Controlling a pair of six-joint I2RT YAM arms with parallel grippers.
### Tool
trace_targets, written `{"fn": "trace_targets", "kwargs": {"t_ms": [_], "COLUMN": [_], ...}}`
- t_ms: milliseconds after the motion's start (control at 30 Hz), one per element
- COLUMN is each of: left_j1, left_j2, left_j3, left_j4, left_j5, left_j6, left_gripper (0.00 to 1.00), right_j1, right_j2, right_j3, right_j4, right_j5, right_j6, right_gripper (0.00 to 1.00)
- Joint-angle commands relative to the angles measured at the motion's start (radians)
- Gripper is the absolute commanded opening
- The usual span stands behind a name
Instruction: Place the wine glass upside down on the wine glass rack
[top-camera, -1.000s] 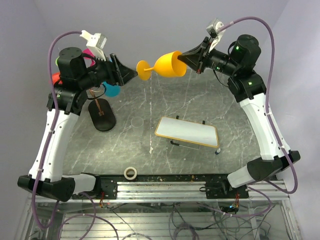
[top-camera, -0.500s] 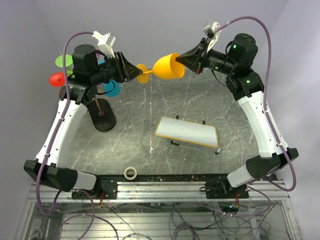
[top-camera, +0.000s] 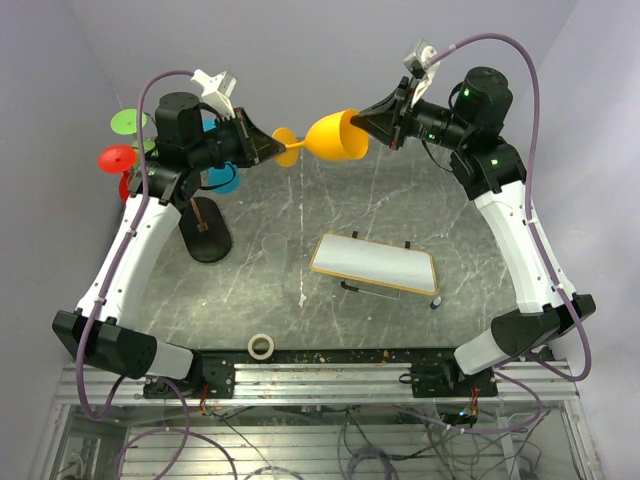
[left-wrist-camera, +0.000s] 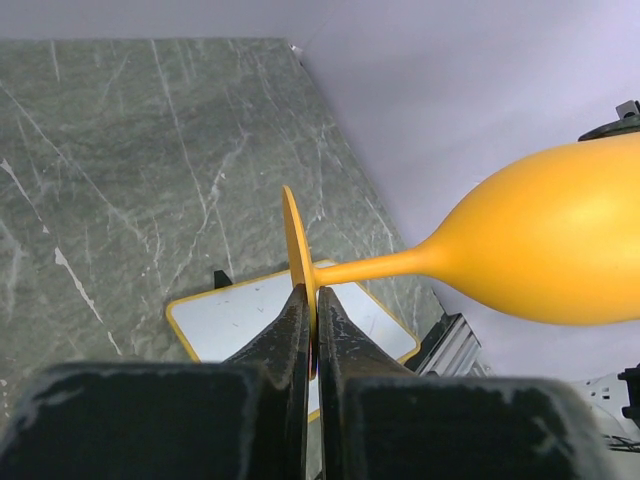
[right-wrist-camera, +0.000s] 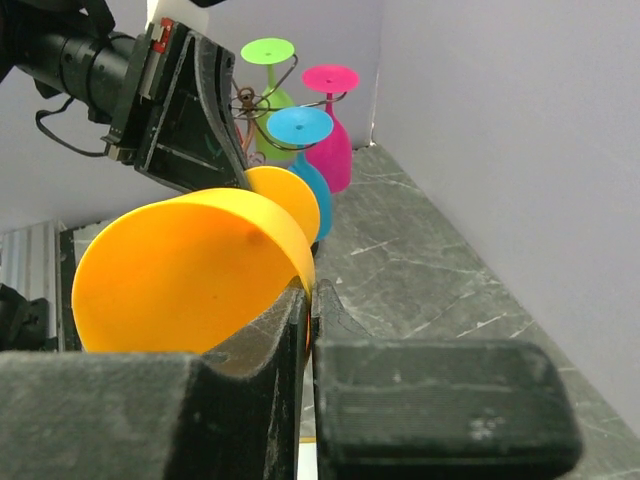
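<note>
Fingers from both arms hold one orange wine glass (top-camera: 335, 136) between them, in the air above the far part of the worktop (top-camera: 330, 210), at the upper centre of the overhead view. We see the glass lying on its side, with its bowl toward the right of the frame and its foot toward the left.

The left fingers (top-camera: 268, 148) are pressed together on the thin disc of the foot; in the left wrist view the disc stands edge-on between the two black tips (left-wrist-camera: 297, 325), with the stem and bowl (left-wrist-camera: 540, 250) reaching off to the right. The right fingers (top-camera: 368, 118) are clamped on the rim of the bowl, one finger inside the mouth and one outside, as the right wrist view shows (right-wrist-camera: 280, 330).

The wine glass rack (top-camera: 205, 240) stands at the left of the overhead frame, its black oval base on the worktop, below the left arm. We count four glasses hanging on it: green (right-wrist-camera: 267, 50), pink (right-wrist-camera: 333, 150), blue (right-wrist-camera: 300, 125) and red (top-camera: 115, 157). The orange glass is near the rack but apart from it.

A white board with a yellow rim (top-camera: 375, 263) lies mid-worktop, and a roll of tape (top-camera: 262, 346) sits at the near edge.
</note>
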Motion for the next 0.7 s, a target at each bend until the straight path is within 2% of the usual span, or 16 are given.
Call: {"fn": "trace_targets", "kwargs": {"t_ms": [0,300,500,667], "left_j1": [-0.007,0.041,0.1,0.118], "left_j2": [-0.021,-0.066,-0.094,-0.118], "left_j3": [0.001,0.022,0.041,0.094], "left_j4": [0.023,-0.027,-0.056,-0.105], "left_j5": [0.008,-0.013,-0.005,-0.072], "left_j6": [0.023,0.082,0.113,0.244], "left_gripper": [0.07,0.07,0.07,0.07], "right_j1": [0.002,0.001,-0.001,-0.023], "right_j2": [0.006,-0.019,-0.058,-0.104], "right_j3": [-0.009,-0.01,0.005,0.0], "right_j4": [-0.005,-0.083,-0.161,-0.197], "right_j5": [0.001,-0.02,-0.066,-0.098], "right_j6": [-0.026,-0.124,-0.187,-0.216], "right_gripper": [0.08,0.53,0.61,0.65]}}
